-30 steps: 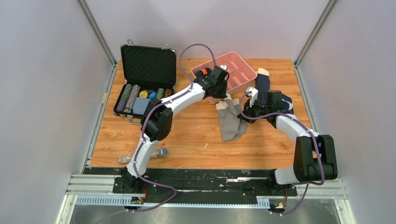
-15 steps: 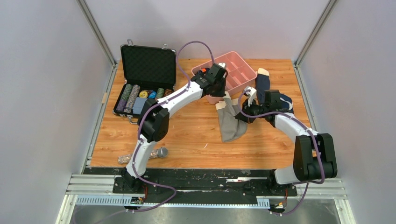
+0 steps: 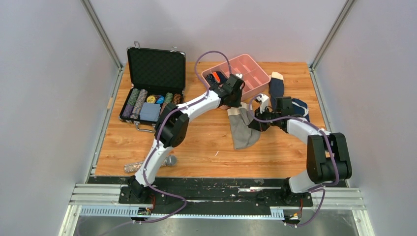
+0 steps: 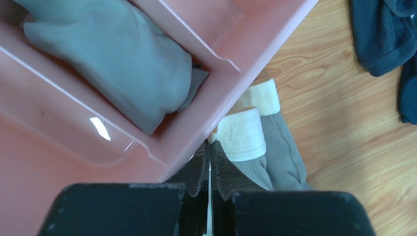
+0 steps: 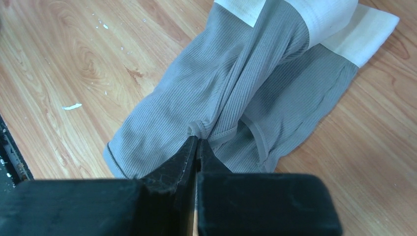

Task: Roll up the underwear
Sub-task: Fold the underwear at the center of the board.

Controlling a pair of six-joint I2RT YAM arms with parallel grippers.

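Underwear [image 3: 243, 129] lies on the desk [image 3: 196, 142], right jaws pinching a gray fold, left jaws pressed together at its cream band's [image 4: 241, 135] corner.

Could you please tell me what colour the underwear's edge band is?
The band on the underwear is pale cream; clearest in the right wrist view.

From above, the wrist of the left arm [image 3: 196, 104] covers the near corner of the pink tray [image 3: 258, 73] and the upper end of the underwear [image 3: 242, 130]. In the left wrist view the tray runs off the top and left edges and the navy garment [image 4: 381, 39] off the right. The right tool's [image 5: 197, 145] closed tips meet a pucker in the cloth, but whether they pinch it cannot be told.
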